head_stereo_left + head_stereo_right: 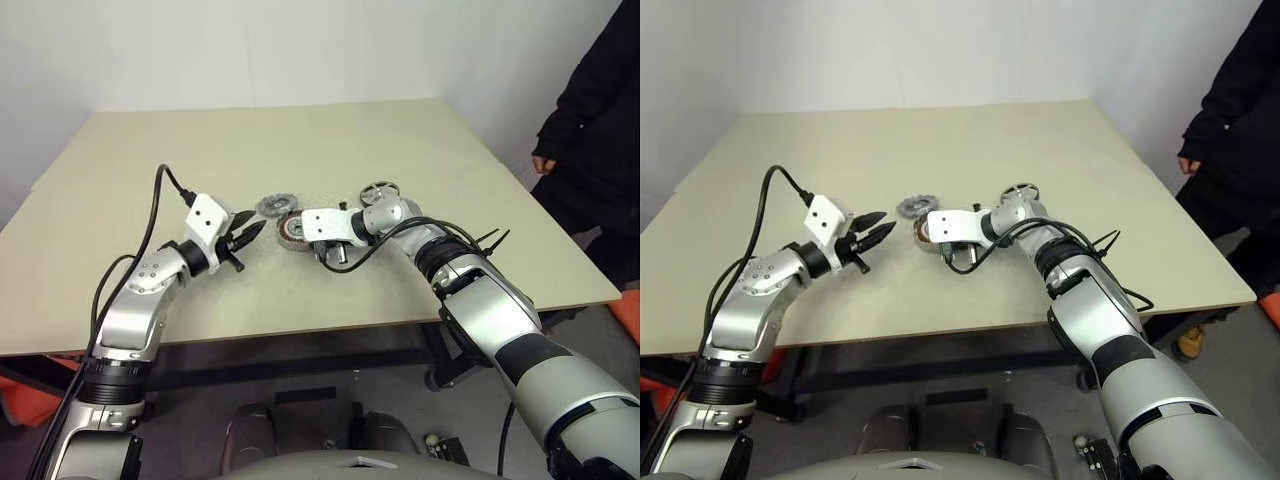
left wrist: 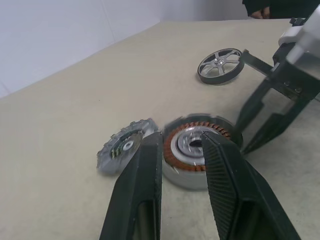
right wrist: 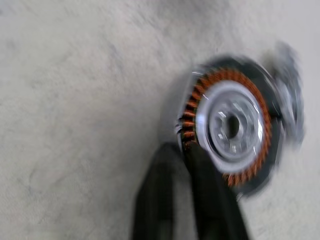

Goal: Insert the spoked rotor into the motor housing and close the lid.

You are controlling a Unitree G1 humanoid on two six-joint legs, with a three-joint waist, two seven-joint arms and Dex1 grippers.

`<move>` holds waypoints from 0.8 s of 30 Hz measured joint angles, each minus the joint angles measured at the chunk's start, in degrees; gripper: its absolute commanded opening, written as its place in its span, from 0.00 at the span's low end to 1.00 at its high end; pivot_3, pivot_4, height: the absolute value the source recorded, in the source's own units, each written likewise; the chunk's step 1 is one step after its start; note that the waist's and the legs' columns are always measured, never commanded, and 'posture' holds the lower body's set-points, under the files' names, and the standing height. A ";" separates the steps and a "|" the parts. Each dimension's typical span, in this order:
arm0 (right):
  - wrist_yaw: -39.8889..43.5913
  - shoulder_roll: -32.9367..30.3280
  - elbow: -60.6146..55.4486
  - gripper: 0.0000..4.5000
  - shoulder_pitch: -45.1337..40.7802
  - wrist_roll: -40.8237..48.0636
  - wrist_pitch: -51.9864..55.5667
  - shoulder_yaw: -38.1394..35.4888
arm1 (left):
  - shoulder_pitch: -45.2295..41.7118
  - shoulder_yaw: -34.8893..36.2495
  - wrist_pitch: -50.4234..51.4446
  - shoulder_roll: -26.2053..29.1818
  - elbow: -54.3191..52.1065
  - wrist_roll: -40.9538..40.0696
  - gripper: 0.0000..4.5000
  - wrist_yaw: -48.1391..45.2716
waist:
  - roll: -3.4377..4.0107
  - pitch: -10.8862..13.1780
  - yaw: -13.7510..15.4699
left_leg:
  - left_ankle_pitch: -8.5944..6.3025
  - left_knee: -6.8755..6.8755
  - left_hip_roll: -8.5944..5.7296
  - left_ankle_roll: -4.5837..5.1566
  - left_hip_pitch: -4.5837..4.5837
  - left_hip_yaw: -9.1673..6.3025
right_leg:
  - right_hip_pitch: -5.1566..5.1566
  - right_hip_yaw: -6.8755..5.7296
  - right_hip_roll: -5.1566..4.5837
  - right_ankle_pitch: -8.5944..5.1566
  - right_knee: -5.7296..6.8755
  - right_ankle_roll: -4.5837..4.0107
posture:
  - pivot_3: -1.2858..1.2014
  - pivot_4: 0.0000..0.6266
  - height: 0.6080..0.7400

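Observation:
The motor housing (image 1: 291,230), a silver cup ringed with copper windings, lies on the table near the middle. Just beyond it on its left side lies the lid (image 1: 273,205), a notched grey disc. The spoked rotor (image 1: 380,190) with its dark rim rests flat further to the right, free of both grippers. From the right, my right gripper (image 3: 184,147) reaches in, and its fingers are shut together on the housing's rim. My left gripper (image 1: 255,225) hovers level just left of the housing, open and holding nothing.
A person in dark clothes (image 1: 600,110) stands past the table's right edge. The beige table (image 1: 300,330) stretches wide and bare behind the parts and off to the left. My right forearm's cables (image 1: 470,240) trail over the front right part.

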 measured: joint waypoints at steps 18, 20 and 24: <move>-1.04 -0.23 1.23 0.00 -0.39 -1.99 -0.62 -1.08 | 0.30 0.00 -0.17 0.28 0.83 -0.14 0.29 0.52 | 0.01 0.00 -0.05 | 0.00 0.09 0.00 0.00 -0.02 -0.01 | 0.00 0.04 0.00 0.00 0.05 0.00 | 0.52 0.00 1.00; -0.54 -0.94 0.85 0.00 -0.39 -1.98 -0.92 -1.20 | 0.34 -0.01 -0.30 0.27 0.86 -0.13 0.29 0.67 | 0.01 0.00 0.01 | 0.00 0.09 0.00 0.00 -0.04 -0.01 | 0.00 0.04 0.00 0.00 0.04 0.00 | 0.52 0.00 1.00; 0.78 -3.90 -0.30 0.00 -0.38 -1.97 -1.06 -1.60 | 0.38 0.00 -0.46 0.24 1.12 -0.12 0.29 1.18 | 0.01 0.00 0.04 | 0.00 0.11 -0.01 0.01 -0.11 0.00 | -0.03 0.04 -0.01 0.00 0.02 -0.01 | 0.52 0.00 1.00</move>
